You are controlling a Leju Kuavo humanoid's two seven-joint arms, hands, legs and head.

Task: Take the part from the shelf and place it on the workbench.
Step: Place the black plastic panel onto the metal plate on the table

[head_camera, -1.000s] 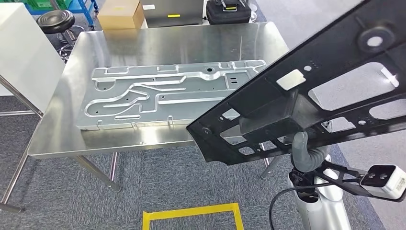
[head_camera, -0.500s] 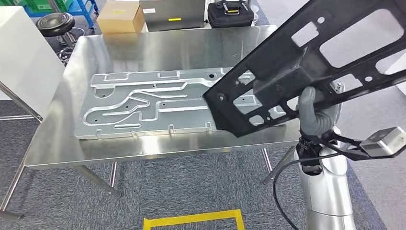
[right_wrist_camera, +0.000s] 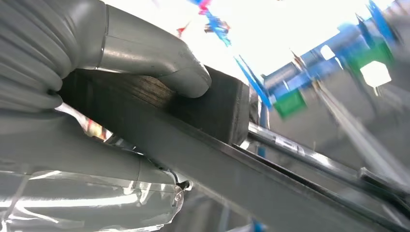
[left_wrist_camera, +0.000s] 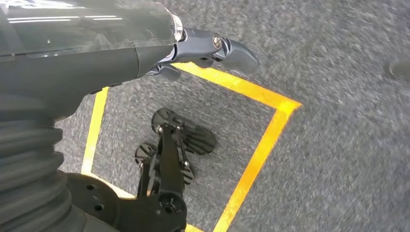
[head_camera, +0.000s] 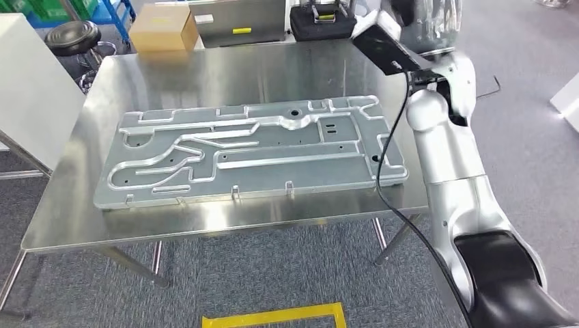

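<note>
Black part (right_wrist_camera: 212,145) (no readable markings) clamped between right hand (right_wrist_camera: 96,96) thumb and fingers (right_wrist_camera: 72,145); left hand empty.

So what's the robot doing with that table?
The robot's right hand grips a black part, seen close up from its wrist camera. Its silver right arm is raised beside the steel workbench. A big grey metal plate lies flat on the bench. The black part is not on the bench yet. The left hand hangs over grey carpet with yellow tape, holding nothing.
</note>
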